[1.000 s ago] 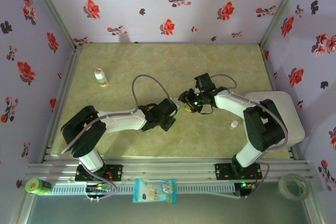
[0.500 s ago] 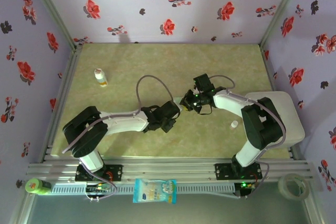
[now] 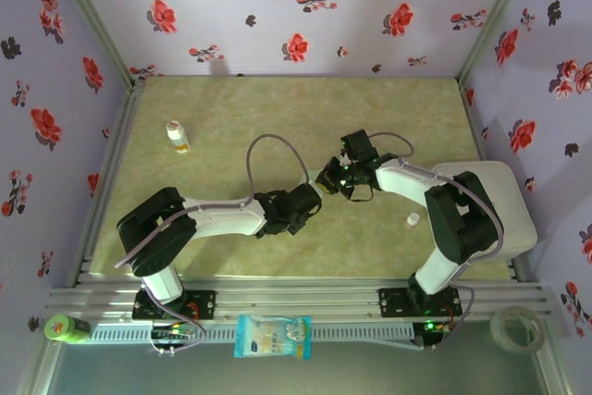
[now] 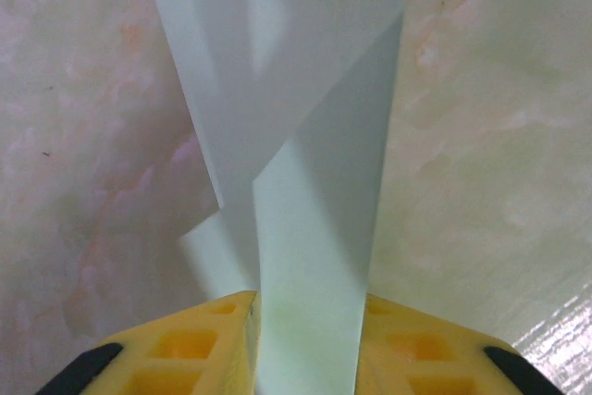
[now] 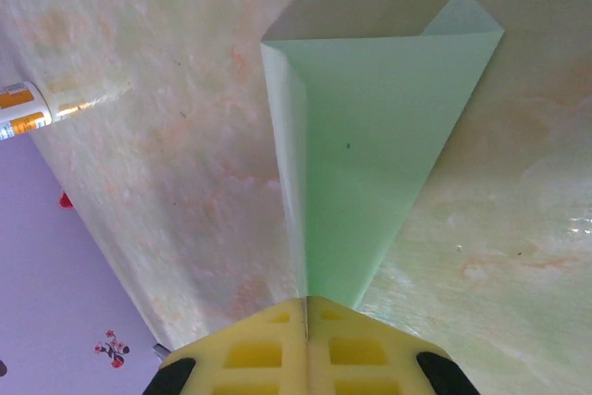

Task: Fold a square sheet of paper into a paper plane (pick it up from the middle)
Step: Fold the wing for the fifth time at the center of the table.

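The square sheet of paper [image 4: 296, 136] is pale mint green, folded into a narrow creased shape, and held above the table's middle. In the left wrist view it runs as a strip up from between my yellow fingers [image 4: 185, 349]. My left gripper [image 4: 310, 321] stands slightly open, its jaws on either side of the strip. In the right wrist view the paper [image 5: 370, 136] fans out as a triangle from my right gripper [image 5: 306, 307], which is shut on its narrow end. Seen from above, the left gripper [image 3: 313, 197] and right gripper [image 3: 326, 182] nearly meet.
A small white bottle [image 3: 177, 136] stands at the back left of the table, also seen as the bottle [image 5: 23, 108]. A white cap [image 3: 413, 219] lies near the right arm beside a white pad [image 3: 504, 215]. A plastic packet [image 3: 273, 336] and tape roll [image 3: 516, 326] sit on the front rail.
My left arm has slid right toward the right gripper and its jaws have parted. The right gripper has closed on the paper and shifted slightly left.
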